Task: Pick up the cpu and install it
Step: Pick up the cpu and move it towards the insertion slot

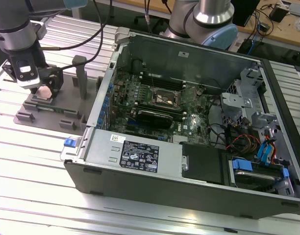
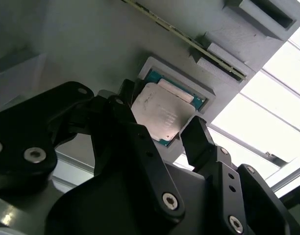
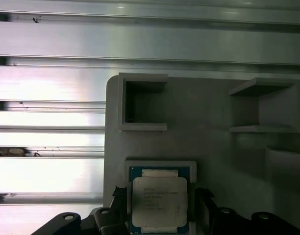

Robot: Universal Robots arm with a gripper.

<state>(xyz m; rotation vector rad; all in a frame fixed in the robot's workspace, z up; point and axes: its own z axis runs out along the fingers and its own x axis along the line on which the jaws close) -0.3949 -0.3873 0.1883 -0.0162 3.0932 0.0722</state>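
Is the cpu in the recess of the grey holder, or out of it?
In. The cpu lies flat inside the square recess of the grey holder, with the gripper open around it.

Open computer case [image 1: 164,188], grey holder tray [image 1: 52,118], slatted metal table [image 1: 32,166]

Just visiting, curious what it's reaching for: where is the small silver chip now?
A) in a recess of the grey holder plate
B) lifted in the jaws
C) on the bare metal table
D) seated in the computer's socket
A: the cpu lies flat in a square recess of the grey holder plate, with the jaws open on either side of it.
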